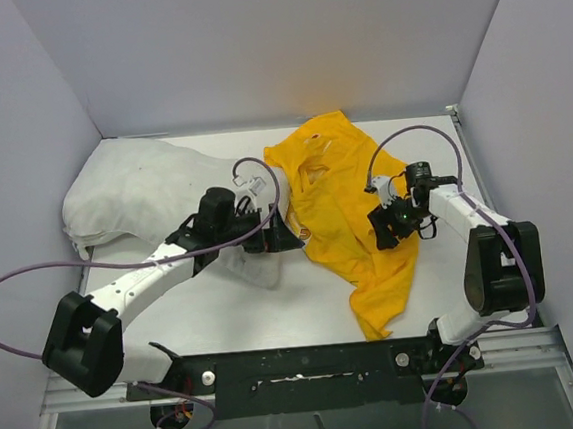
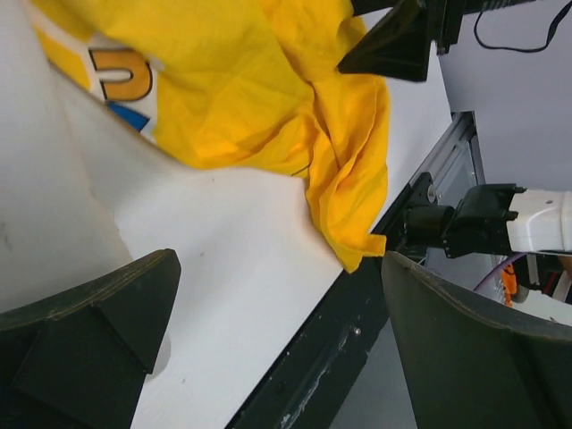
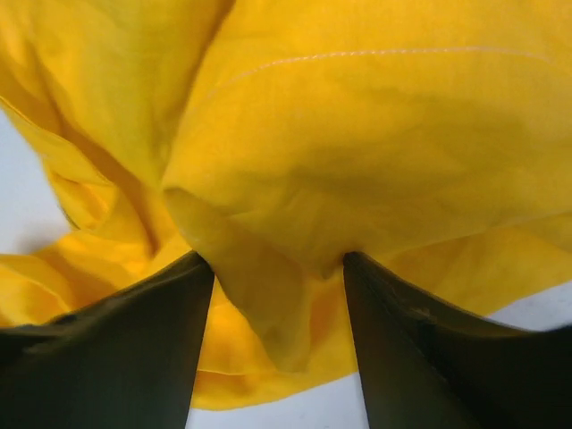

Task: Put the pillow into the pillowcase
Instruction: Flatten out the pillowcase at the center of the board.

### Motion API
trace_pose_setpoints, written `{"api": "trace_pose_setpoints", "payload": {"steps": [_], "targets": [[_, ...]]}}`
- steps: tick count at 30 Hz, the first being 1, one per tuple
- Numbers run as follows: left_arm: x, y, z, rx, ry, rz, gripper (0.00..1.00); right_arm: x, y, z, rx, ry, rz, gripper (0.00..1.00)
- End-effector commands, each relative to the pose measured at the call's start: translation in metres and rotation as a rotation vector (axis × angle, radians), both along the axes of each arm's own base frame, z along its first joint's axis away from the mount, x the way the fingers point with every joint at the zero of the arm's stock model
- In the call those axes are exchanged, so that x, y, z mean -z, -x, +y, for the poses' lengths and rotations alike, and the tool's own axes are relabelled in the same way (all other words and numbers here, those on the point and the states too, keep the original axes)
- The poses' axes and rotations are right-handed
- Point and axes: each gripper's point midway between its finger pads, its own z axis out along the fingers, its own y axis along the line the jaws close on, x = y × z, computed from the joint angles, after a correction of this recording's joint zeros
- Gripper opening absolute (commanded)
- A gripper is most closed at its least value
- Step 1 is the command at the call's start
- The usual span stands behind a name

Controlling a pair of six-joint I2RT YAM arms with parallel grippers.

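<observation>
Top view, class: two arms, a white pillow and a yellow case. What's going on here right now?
The pillow is not in yet. It lies at the far left of the table, outside the crumpled yellow pillowcase in the middle. The right gripper has its fingers either side of a fold of the pillowcase, but whether it is pinching the fold is unclear. The left gripper is open and holds nothing, at the pillowcase's left edge by the pillow's near corner.

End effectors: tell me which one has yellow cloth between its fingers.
The right end effector: pillowcase fabric fills its gap. The left end effector holds nothing.
</observation>
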Motion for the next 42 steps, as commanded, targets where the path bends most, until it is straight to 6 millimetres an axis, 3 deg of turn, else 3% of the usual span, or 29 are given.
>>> {"api": "trace_pose_setpoints", "payload": {"steps": [1, 2, 3, 4, 5, 9, 11, 12, 13, 14, 17, 20, 22, 25, 27, 31, 34, 38, 42], "targets": [[-0.055, 0.009, 0.007, -0.016, 0.138, -0.143, 0.98, -0.003, -0.004, -0.029, -0.018, 0.150, -0.037, 0.38], [-0.057, 0.012, 0.011, -0.019, 0.138, -0.154, 0.98, -0.006, -0.001, -0.037, -0.025, 0.182, -0.046, 0.21], [-0.057, 0.015, 0.015, -0.026, 0.135, -0.160, 0.98, -0.013, 0.000, -0.048, -0.031, 0.225, -0.074, 0.10], [-0.058, 0.017, 0.018, -0.031, 0.131, -0.166, 0.98, -0.020, -0.003, -0.065, -0.022, 0.281, -0.105, 0.01], [-0.058, 0.020, 0.022, -0.036, 0.127, -0.169, 0.98, -0.033, -0.011, -0.088, 0.003, 0.345, -0.158, 0.00], [-0.054, 0.027, 0.033, -0.051, 0.118, -0.175, 0.98, -0.098, -0.053, -0.213, 0.212, 0.679, -0.373, 0.00], [-0.054, 0.029, 0.035, -0.055, 0.122, -0.181, 0.98, -0.122, -0.063, -0.237, 0.265, 0.711, -0.411, 0.00], [-0.054, 0.028, 0.035, -0.055, 0.125, -0.188, 0.98, -0.126, -0.066, -0.239, 0.271, 0.712, -0.415, 0.09], [-0.055, 0.028, 0.035, -0.058, 0.129, -0.191, 0.98, -0.128, -0.067, -0.238, 0.278, 0.704, -0.418, 0.25], [-0.055, 0.028, 0.035, -0.061, 0.134, -0.190, 0.98, -0.130, -0.068, -0.235, 0.283, 0.690, -0.423, 0.39], [-0.057, 0.029, 0.034, -0.054, 0.140, -0.193, 0.98, -0.142, -0.068, -0.209, 0.276, 0.560, -0.456, 0.64], [-0.058, 0.030, 0.037, -0.056, 0.125, -0.211, 0.98, -0.157, -0.052, -0.138, 0.124, 0.251, -0.502, 0.86], [-0.057, 0.029, 0.040, -0.065, 0.116, -0.229, 0.98, -0.169, -0.027, -0.066, -0.073, -0.058, -0.533, 0.98], [-0.058, 0.028, 0.040, -0.063, 0.123, -0.251, 0.98, -0.157, 0.016, 0.008, -0.366, -0.299, -0.530, 0.98], [-0.057, 0.028, 0.039, -0.057, 0.129, -0.261, 0.98, -0.127, 0.032, 0.038, -0.536, -0.314, -0.522, 0.98], [-0.060, 0.030, 0.043, -0.058, 0.126, -0.291, 0.98, -0.061, 0.033, 0.061, -0.695, -0.215, -0.431, 0.98], [-0.062, 0.032, 0.051, -0.081, 0.112, -0.313, 0.98, -0.025, 0.016, 0.065, -0.703, -0.100, -0.326, 0.99], [-0.063, 0.037, 0.063, -0.117, 0.103, -0.332, 0.98, 0.006, -0.009, 0.050, -0.659, 0.062, -0.269, 0.89], [-0.063, 0.041, 0.074, -0.144, 0.081, -0.372, 0.98, 0.021, -0.009, 0.049, -0.688, 0.119, -0.232, 0.78]]}}
